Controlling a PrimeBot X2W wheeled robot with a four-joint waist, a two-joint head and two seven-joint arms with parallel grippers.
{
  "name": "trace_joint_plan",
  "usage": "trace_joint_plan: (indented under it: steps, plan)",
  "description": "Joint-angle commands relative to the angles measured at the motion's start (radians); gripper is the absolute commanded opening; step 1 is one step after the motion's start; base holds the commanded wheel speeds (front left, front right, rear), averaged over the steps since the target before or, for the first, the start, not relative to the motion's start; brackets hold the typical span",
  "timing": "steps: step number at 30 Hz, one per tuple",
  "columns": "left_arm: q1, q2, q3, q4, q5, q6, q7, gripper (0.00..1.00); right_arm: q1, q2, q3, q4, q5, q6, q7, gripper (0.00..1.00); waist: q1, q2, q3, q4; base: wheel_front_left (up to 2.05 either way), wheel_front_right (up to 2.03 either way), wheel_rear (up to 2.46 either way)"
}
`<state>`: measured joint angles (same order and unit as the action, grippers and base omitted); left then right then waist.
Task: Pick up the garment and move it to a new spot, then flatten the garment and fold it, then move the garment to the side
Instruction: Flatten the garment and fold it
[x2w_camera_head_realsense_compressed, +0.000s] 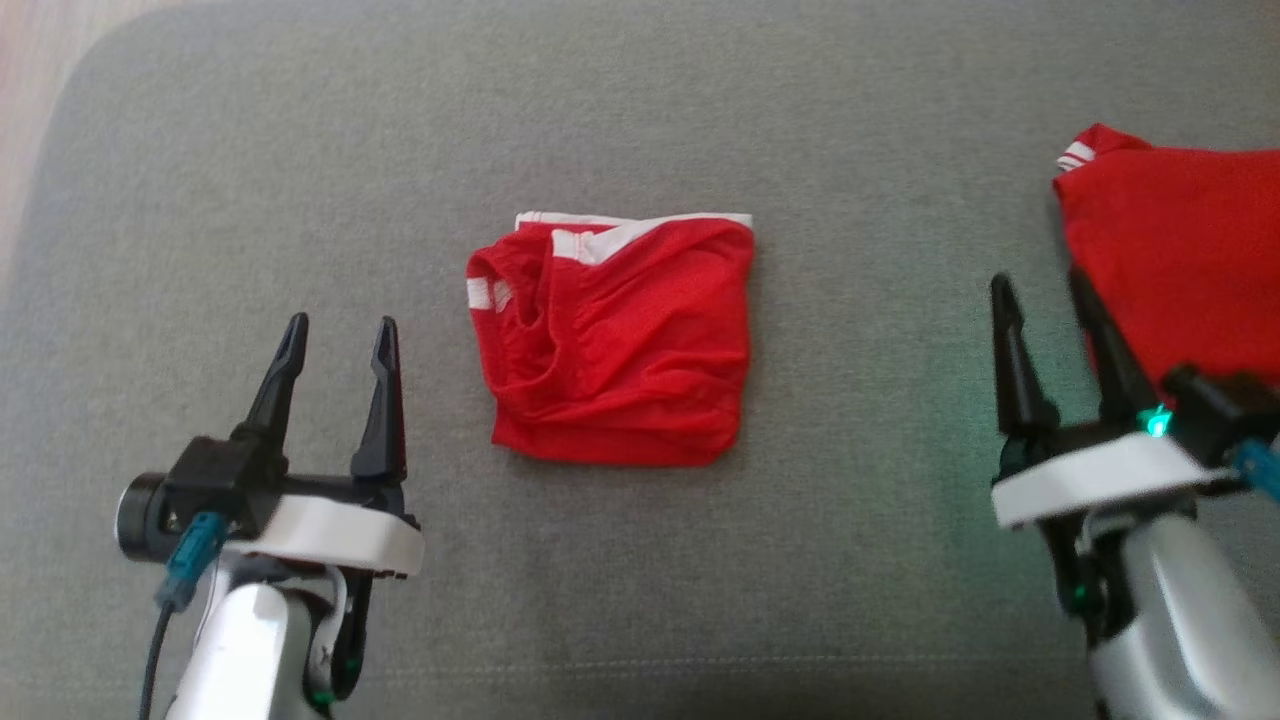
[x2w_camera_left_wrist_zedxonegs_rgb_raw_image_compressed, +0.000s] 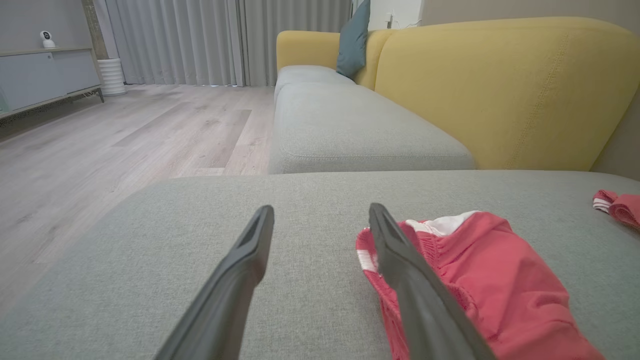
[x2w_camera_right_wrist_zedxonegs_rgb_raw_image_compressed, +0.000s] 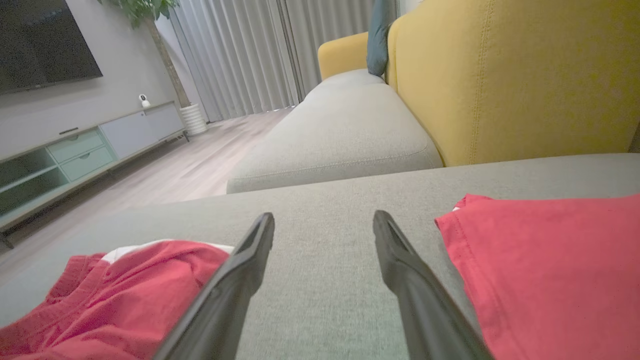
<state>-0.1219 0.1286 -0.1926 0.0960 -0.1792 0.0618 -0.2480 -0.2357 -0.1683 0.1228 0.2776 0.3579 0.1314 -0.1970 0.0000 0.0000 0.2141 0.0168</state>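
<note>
Garment between left end effector and right end effector, both agape, empty.

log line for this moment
left gripper: open, empty | right gripper: open, empty | red garment: folded, on grey cushion between grippers | second red garment: far right

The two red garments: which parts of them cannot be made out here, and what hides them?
1. Head view: the second garment is cut off by the right edge, and the right end effector covers its lower corner.
2. Left wrist view: a finger of the left end effector covers part of the folded garment; the bottom edge cuts it.
</note>
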Motion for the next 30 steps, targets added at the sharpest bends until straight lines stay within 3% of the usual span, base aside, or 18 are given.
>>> trace_joint_plan:
  steps: [1, 13, 30]
  plan:
    - [-0.012, 0.025, 0.039, -0.038, -0.002, 0.006, -0.002, 1.00, 0.022, 0.023, 0.006, -0.069, -0.035, -0.001, 0.019, 1.00, 0.0000, 0.0000, -0.013, -0.013, 0.00, 0.00, 0.00]
    - [0.066, 0.053, 0.061, -0.048, -0.024, 0.022, 0.021, 1.00, 0.224, 0.093, -0.055, -0.307, -0.146, -0.001, 0.141, 1.00, 0.0000, 0.0000, -0.105, -0.052, 0.00, 0.00, 0.00]
    - [0.177, 0.056, 0.050, -0.081, -0.035, 0.053, 0.053, 1.00, 0.329, 0.104, -0.065, -0.380, -0.164, -0.001, 0.217, 1.00, 0.0000, 0.0000, -0.207, -0.053, 0.00, 0.00, 0.00]
